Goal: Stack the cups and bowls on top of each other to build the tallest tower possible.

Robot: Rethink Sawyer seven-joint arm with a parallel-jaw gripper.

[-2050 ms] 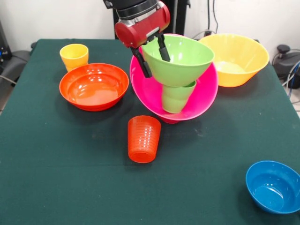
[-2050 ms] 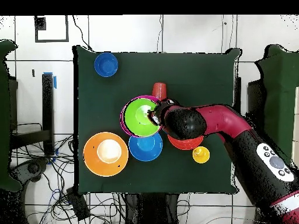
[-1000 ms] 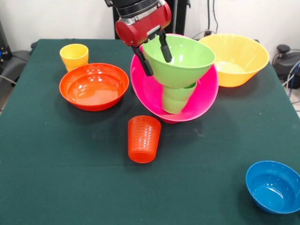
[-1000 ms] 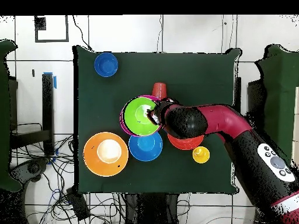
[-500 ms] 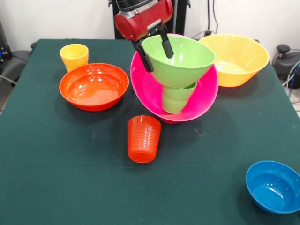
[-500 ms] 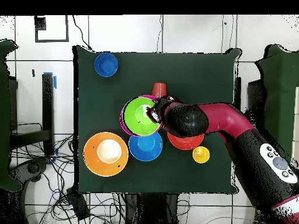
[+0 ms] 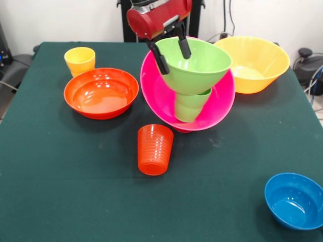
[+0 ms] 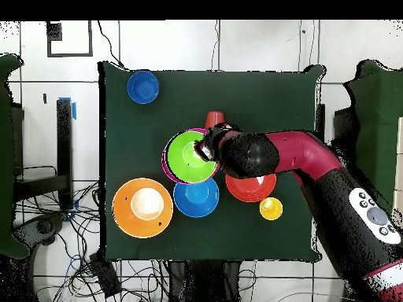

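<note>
Since two seconds ago my gripper [image 7: 170, 49] has lifted a little; its fingers are spread, straddling the lime green bowl's [image 7: 194, 63] rim without pinching it. That bowl sits tilted on the light green cup [image 7: 189, 107] inside the large pink bowl [image 7: 161, 96], making the tower near table centre. From it, I see the orange-red cup [image 7: 154, 149] at 7 o'clock and the red-orange bowl [image 7: 101, 92] at 9.

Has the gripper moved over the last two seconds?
Yes. The gripper has risen in the front view, its open fingers still straddling the rim of the lime bowl, which has stayed put on the green cup in the pink bowl.
</note>
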